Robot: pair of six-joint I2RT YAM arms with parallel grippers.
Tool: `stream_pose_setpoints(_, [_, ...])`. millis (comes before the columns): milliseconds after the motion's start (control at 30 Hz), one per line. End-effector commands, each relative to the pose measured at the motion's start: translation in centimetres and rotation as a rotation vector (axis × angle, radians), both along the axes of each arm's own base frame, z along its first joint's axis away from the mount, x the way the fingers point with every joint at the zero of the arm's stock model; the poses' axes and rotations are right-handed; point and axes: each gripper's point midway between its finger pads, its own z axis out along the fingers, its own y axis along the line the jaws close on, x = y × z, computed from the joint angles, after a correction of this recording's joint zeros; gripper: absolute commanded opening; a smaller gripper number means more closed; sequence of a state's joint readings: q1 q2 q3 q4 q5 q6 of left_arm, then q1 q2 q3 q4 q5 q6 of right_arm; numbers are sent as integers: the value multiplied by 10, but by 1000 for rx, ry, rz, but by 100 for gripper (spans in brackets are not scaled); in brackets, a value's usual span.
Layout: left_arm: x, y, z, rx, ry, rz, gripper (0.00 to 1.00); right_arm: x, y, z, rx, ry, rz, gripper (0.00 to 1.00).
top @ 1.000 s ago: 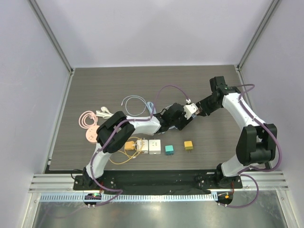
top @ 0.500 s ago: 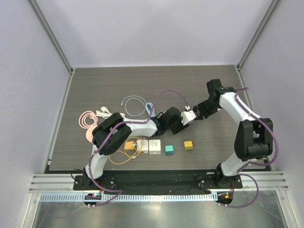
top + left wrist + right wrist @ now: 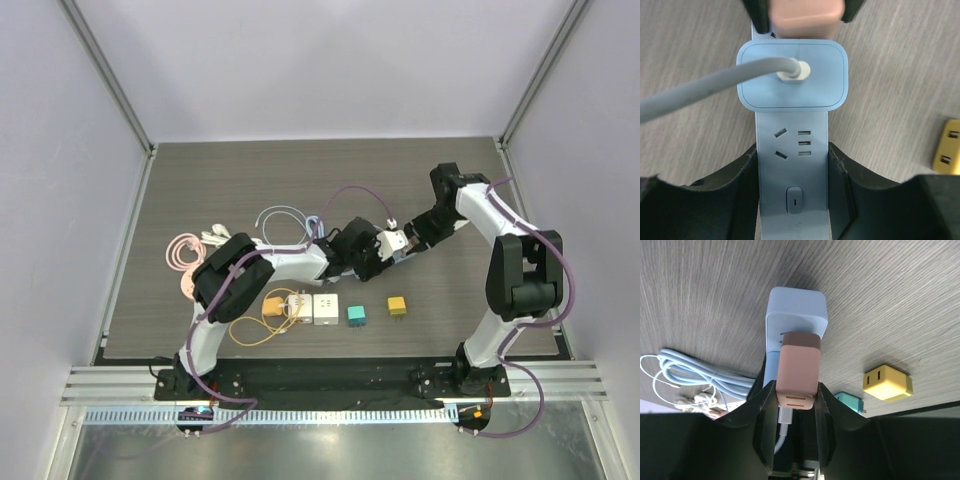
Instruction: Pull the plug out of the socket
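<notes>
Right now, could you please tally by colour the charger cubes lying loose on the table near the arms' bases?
Orange charger cube: 1
White charger cubes: 2
Teal charger cube: 1
Yellow charger cube: 1
Total: 5

No legible text anywhere
</notes>
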State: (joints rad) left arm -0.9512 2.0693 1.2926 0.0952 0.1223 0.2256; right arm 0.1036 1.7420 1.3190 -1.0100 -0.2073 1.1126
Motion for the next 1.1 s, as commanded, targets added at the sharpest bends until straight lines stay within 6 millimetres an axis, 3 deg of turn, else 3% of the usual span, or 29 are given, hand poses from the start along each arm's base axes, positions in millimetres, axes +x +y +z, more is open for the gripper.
stream_pose_setpoints(0, [-52, -1, -15, 1, 240, -205, 0, 33, 0, 43, -9, -303, 77, 1])
stream_pose_setpoints(33, [-52, 0, -14, 0, 249, -208, 0, 21, -1, 35, -6, -283, 94, 1])
stream_pose_setpoints(100, [-49, 3, -12, 4, 257, -200, 0, 5, 2, 39, 22, -297, 120, 1])
stream_pose_setpoints(133, [-47, 3, -10, 3, 253, -197, 0, -10, 3, 27, 29, -266, 123, 1])
stream_pose_setpoints(233, [-47, 1, -8, 1, 265, -192, 0, -20, 7, 28, 65, -275, 86, 1])
stream_pose_setpoints(300, [-49, -1, -6, 0, 266, -188, 0, -8, 4, 34, 53, -305, 53, 1])
stream_pose_setpoints(400, [-58, -11, -8, 20, 227, -191, 0, 31, 8, 44, 85, -328, -19, 1])
stream_pose_setpoints(433, [-58, -11, -10, 38, 202, -175, 0, 54, 7, 59, 102, -363, -53, 1])
stream_pose_setpoints(500, [-66, -18, -11, 34, 193, -185, 0, 77, 12, 52, 123, -339, -73, 1])
stream_pose_setpoints(533, [-70, -17, -13, 36, 199, -187, 0, 89, 14, 63, 136, -367, -78, 1])
stream_pose_setpoints(633, [-73, -16, -17, 35, 198, -187, 0, 97, 14, 55, 170, -331, -101, 1])
stream_pose_setpoints(767, [-72, -14, -17, 44, 183, -195, 0, 81, 11, 53, 174, -307, -72, 1])
stream_pose_setpoints(900, [-76, -12, -20, 55, 207, -229, 0, 56, 4, 70, 94, -374, -3, 1])
stream_pose_setpoints(1067, [-76, -9, -18, 45, 245, -243, 0, 27, 5, 73, 26, -423, 27, 1])
